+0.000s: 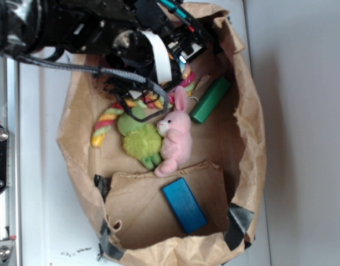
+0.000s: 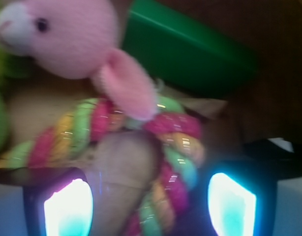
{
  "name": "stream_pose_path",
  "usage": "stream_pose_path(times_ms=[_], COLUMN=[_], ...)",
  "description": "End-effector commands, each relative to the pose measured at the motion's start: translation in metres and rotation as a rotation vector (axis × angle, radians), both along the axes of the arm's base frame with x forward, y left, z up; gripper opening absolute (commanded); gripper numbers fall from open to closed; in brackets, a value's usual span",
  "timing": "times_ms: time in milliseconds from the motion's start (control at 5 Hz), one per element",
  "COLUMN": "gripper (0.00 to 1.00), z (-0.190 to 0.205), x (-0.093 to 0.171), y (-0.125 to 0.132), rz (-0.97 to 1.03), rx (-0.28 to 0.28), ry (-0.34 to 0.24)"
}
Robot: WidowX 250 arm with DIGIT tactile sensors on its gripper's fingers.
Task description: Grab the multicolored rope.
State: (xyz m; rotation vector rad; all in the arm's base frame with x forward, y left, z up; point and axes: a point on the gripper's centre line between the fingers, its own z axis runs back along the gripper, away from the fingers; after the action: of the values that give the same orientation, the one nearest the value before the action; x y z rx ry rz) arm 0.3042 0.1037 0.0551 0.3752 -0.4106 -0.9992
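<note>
1. The hand (image 2: 150,204) is open: in the wrist view its two glowing fingertips (image 2: 67,209) stand apart at the lower edge, with a loop of the multicolored rope (image 2: 178,162) running down between them, and I cannot tell whether either tip touches it.
2. In the exterior view the hand (image 1: 178,55) sits under the dark arm at the far end of a brown paper bag (image 1: 253,149), and its fingers are too hidden there to judge.
3. The multicolored rope (image 1: 106,123) lies on the floor of the bag, curving from a yellow end near the bag's left wall, under the cable, toward the hand.
4. A pink plush rabbit (image 1: 176,138) lies just beside the rope; the wrist view shows the rabbit (image 2: 67,42) with one ear draped over the top of the rope's bend, touching it.
5. A fuzzy green plush toy (image 1: 141,141) presses against the rabbit's left side and sits just below the rope's middle stretch.
6. A green block (image 1: 210,100) lies tilted near the bag's right wall, just beyond the rabbit's ears; in the wrist view the block (image 2: 190,54) fills the space behind the rope.
7. A blue block (image 1: 184,205) rests on a folded flap at the near end of the bag, well apart from the hand.
8. A braided grey cable (image 1: 131,77) crosses above the rope in the exterior view only.
9. Only the exterior view shows the white bench (image 1: 42,166) under the bag; both views show the rope's bend.
</note>
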Motion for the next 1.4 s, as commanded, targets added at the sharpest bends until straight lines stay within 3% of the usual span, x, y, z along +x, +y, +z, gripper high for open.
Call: stream_pose_path(times_ms=[0,400,800,1200], gripper=[1.00,1.00,1.00,1.00], z=[0.008,0.006,0.002,0.001], x=[0.019,0.019,0.015,0.012], y=[0.005,-0.001,-0.009,-0.012], rz=[0.026,0.001,-0.053,-0.055], rx=[0.015,0.018,0.019,0.002], ry=[-0.041,-0.031,0.059,0.053])
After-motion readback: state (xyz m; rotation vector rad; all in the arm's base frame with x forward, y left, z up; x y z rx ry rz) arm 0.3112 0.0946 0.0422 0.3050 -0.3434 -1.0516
